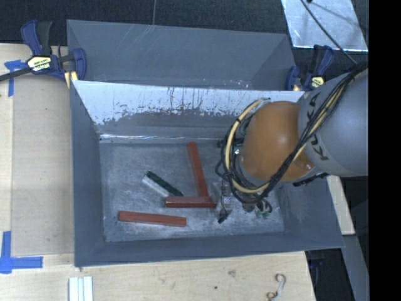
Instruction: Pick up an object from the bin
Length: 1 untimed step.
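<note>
arm link [343,130]: grey, enters from 3 o'clock and slants toward 8 o'clock
orange cover [272,144]: on the wrist, at 3 o'clock of view centre, domed side toward the camera
cables [238,144]: yellow and black loops hug the cover's 9 o'clock edge; more strands run over the cover up to the link at 2 o'clock
gripper [222,214]: dark, hangs at the cover's 7 o'clock, pointing down, tip at 5 o'clock of view centre

Bin [84,187]: grey metal, matt; floor scuffed and speckled.
Red-brown sticks [152,219]: matt, smooth.
Dark green pen [164,184]: plastic-looking, slight sheen.
Wrist cover [272,140]: orange, glossy, smooth.
</note>
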Tool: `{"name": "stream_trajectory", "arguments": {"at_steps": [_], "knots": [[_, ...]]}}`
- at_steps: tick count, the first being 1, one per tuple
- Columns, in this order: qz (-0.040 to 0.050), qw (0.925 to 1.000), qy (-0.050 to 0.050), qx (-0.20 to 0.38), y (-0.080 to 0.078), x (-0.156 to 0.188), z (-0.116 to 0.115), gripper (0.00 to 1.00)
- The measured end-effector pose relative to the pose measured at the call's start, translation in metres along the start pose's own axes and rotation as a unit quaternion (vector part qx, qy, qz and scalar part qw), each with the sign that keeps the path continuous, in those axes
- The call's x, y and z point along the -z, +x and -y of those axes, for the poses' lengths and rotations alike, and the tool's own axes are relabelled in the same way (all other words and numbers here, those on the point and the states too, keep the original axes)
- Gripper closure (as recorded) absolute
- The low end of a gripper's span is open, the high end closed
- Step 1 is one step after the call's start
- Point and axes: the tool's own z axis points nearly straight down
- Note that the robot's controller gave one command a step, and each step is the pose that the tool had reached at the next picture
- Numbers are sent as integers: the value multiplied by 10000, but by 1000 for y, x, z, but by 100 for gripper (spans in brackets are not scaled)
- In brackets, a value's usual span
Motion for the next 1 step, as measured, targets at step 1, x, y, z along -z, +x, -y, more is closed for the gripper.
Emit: {"name": "stream_trajectory", "arguments": {"at_steps": [1], "knots": [[21, 10000, -1, 9, -3, 92, 0, 100]]}}
